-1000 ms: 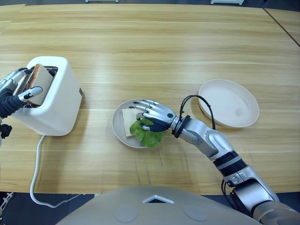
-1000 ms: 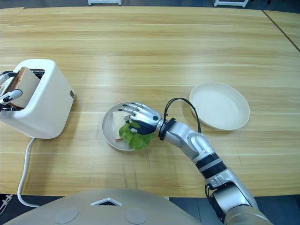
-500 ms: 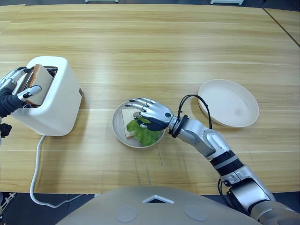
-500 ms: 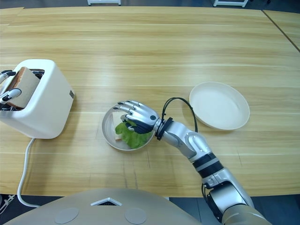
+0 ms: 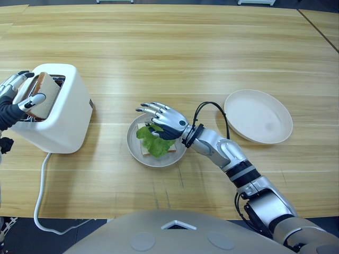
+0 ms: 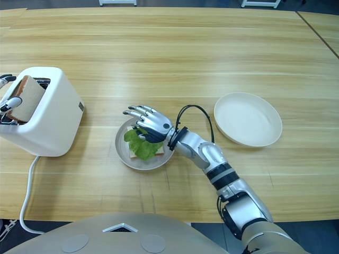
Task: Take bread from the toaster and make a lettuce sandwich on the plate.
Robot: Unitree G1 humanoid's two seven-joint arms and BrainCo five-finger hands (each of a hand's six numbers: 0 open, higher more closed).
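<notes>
Left robot hand (image 5: 11, 98) open around bread slice (image 5: 41, 92) upright in toaster (image 5: 66, 127); right robot hand (image 5: 163, 119) splayed, empty, over lettuce (image 5: 151, 144) on plate (image 5: 159, 163).

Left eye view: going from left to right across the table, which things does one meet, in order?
Left hand, its fingers on a brown bread slice in the white boxy toaster → round grey plate bearing green lettuce → empty round cream plate.
</notes>
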